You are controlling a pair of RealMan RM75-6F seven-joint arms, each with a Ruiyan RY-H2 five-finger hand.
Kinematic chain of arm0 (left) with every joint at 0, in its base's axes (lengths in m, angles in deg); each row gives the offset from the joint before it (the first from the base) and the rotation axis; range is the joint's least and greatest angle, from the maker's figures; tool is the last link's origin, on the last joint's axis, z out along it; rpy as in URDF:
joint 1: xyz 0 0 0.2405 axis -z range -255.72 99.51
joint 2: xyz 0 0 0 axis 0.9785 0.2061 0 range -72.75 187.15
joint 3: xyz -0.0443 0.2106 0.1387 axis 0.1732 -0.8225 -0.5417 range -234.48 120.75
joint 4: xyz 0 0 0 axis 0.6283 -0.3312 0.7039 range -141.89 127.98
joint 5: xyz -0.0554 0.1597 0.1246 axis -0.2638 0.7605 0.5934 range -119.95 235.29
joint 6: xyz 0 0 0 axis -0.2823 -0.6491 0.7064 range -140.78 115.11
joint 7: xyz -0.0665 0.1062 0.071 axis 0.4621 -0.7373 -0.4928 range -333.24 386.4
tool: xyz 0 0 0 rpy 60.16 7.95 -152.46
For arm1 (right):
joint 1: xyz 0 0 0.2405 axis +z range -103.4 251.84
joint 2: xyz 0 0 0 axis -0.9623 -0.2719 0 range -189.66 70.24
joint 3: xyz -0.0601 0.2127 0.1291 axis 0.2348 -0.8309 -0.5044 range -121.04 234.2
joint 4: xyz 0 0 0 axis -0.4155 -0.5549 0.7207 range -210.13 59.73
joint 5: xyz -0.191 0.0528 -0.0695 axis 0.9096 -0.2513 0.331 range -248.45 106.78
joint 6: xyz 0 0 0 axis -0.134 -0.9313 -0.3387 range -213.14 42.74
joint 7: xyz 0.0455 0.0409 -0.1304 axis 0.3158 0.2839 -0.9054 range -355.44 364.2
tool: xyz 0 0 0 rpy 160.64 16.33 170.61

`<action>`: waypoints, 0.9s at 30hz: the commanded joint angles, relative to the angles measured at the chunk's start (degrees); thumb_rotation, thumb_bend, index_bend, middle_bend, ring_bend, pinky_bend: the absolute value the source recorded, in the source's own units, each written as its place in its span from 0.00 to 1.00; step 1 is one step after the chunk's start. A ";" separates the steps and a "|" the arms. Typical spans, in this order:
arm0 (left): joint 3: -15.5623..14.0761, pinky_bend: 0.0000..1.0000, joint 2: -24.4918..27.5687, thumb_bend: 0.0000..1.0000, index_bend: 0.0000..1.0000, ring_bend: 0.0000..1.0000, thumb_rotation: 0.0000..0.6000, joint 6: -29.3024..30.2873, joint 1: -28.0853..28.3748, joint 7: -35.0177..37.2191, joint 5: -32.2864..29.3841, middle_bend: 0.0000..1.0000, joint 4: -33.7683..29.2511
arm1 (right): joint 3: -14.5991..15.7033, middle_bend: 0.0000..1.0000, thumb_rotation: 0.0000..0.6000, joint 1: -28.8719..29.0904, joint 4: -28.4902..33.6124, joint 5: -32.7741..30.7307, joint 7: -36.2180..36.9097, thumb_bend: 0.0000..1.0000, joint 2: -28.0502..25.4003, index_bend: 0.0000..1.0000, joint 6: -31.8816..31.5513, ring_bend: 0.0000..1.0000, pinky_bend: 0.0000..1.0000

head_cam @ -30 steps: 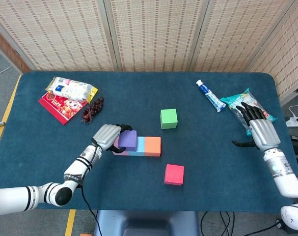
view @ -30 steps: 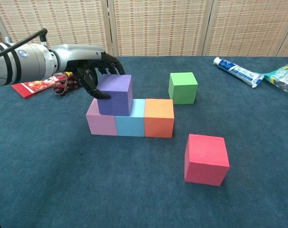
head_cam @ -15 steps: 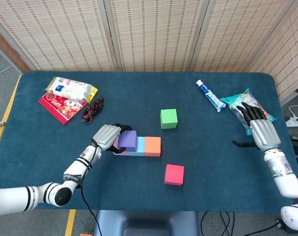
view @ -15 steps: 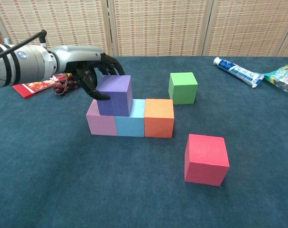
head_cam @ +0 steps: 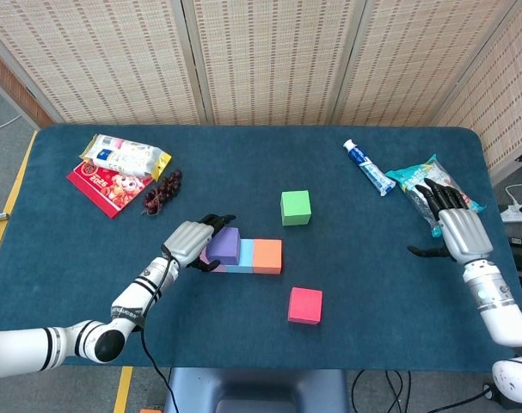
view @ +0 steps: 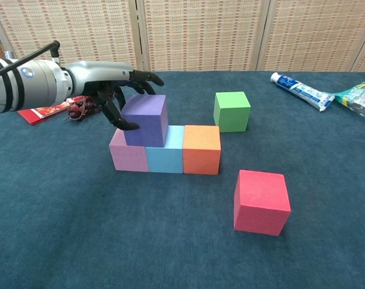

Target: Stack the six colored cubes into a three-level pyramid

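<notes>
Fingers [view: 140, 78] of the left hand [view: 113, 90] are spreading apart beside the purple cube [view: 145, 120], holding nothing, with the thumb reaching low along the cube's front face; whether it is touching the face I cannot tell. In the head view this hand [head_cam: 192, 239] is sitting left of centre in the frame, just left of the purple cube [head_cam: 224, 245]. That cube is resting on the second level, straddling the pink cube [view: 128, 155] and the light blue cube [view: 165, 154], and the orange cube [view: 201, 149] is closing the row on the right, touching the light blue one. Behind the row, toward upper centre, the green cube [view: 231, 111] is standing alone on the blue table [view: 80, 229], and the red cube [view: 261, 201] is sitting apart at lower right. At the far right edge of the head view, the right hand [head_cam: 454, 225] is hovering above the table with fingers loosely spread and nothing in it, near a teal packet [head_cam: 422, 176] and a toothpaste tube [head_cam: 368, 167]. At upper left, snack packets [head_cam: 116, 169] and dark grapes [head_cam: 162, 193] are lying together.
</notes>
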 commanded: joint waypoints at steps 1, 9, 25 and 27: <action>-0.07 0.26 0.47 0.33 0.00 0.00 1.00 -0.79 0.12 0.36 -0.10 0.00 -0.36 | -0.01 0.00 1.00 -0.07 0.03 0.01 0.03 0.00 -0.04 0.00 -0.11 0.00 0.00; 0.41 0.14 2.30 0.32 0.00 0.00 1.00 1.49 -1.66 2.52 3.71 0.00 -3.07 | 0.14 0.00 1.00 0.67 -0.06 -0.02 0.59 0.00 -0.27 0.00 1.80 0.00 0.00; -2.45 0.09 8.50 0.31 0.00 0.00 1.00 14.89 -13.60 6.42 12.25 0.00 0.78 | -3.08 0.19 1.00 15.08 -5.68 -1.45 1.38 0.04 6.49 0.16 19.05 0.04 0.25; -3.00 0.09 8.87 0.31 0.00 0.00 1.00 16.24 -15.33 7.72 13.86 0.00 1.81 | -3.23 0.19 1.00 17.03 -7.60 -2.72 0.13 0.04 8.67 0.18 21.48 0.04 0.25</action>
